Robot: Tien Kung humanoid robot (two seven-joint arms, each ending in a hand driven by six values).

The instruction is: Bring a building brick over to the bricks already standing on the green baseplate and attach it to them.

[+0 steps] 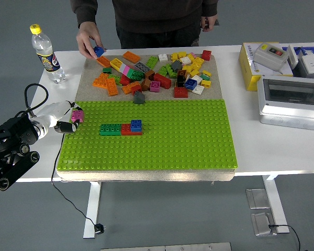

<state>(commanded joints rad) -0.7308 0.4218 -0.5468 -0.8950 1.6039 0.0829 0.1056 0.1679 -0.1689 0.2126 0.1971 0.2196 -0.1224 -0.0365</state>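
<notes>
- Pink brick (77,116) sat pinched in the fingers of my left hand (63,119), at the left edge of the green baseplate (199,141).
- Its target, the standing row of bricks (121,128), a green one and a red one with a blue one on top, lay to my right, well apart from the hand, long axis running left to right.
- My left hand was the only one near; my right was not visible.
- At the far side, a person's hand (87,42) held a blue brick (99,51) by the loose brick pile (157,70).

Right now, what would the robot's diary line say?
left hand: holding pink brick | spot: baseplate left edge | person's hand: holding blue brick
</notes>
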